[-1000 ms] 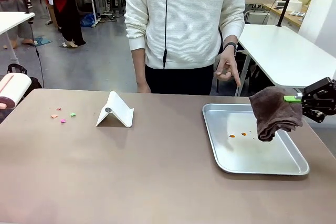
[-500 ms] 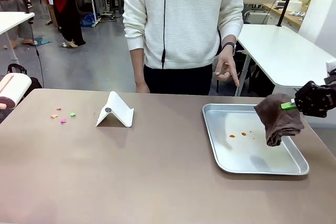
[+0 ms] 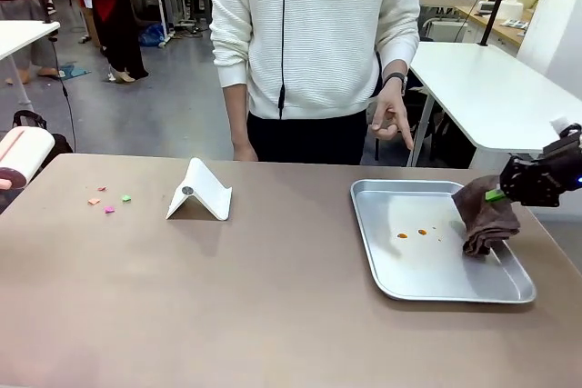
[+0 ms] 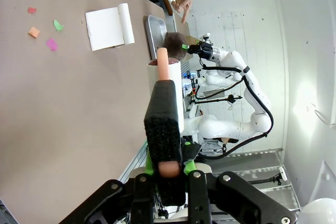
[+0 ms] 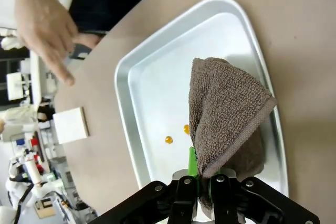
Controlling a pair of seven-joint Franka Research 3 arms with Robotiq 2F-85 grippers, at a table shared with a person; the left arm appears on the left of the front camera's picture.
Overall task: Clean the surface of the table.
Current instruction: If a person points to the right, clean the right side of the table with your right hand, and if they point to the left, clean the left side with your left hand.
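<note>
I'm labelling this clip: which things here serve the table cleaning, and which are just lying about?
For the job: table, coloured paper scraps, brown cloth in the right jaws, lint roller in the left jaws.
Lying about: white folded stand; probably the steel tray.

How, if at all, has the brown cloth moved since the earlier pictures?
Yes: the brown cloth has dropped lower, down toward the steel tray floor's right side.

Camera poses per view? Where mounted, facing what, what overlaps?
Front: fixed on robot's side, faces across the table to the person; right gripper at right.
Left wrist: on left arm, looks along left gripper and roller over the tabletop.
Right wrist: on right arm, looks down past its gripper onto towel and tray.
Shared: front and right wrist both show tray, towel, person's hand.
</note>
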